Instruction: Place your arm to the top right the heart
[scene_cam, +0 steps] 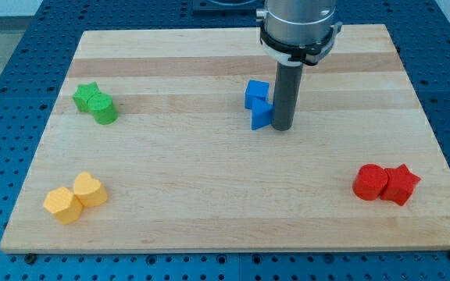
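Camera view: wooden board (209, 211) on a blue perforated bench. You see the arm's grey housing (299, 27) at the view's top, ending in a plain dark rod with nothing to open, close or grip. My tip (282, 128) rests just right of the two blue blocks, touching or nearly touching the blue triangular block (262, 115) below the blue cube (255, 93). The yellow heart (90, 190) lies well apart at lower left, rounded lobes upward, touching the yellow hexagon (61, 204). Risk: a straight path leftward would likely shove the blue pair; overshooting could nudge the heart itself.
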{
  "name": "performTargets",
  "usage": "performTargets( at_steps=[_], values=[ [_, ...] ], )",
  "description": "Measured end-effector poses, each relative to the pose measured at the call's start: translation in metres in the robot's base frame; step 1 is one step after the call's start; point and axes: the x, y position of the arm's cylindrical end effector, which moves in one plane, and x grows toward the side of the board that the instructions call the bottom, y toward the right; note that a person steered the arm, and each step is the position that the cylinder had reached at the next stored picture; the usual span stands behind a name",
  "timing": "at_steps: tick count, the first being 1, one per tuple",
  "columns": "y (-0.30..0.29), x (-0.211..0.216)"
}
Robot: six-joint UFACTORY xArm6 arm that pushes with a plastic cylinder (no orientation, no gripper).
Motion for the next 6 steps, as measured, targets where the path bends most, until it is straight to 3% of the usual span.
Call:
performTargets(
  at_steps=[2, 3, 4, 6],
  values=[
    [-0.001, -0.002],
    [-0.002, 0.020],
    [-0.040, 0.077],
    [-0.141, 0.093]
  ],
)
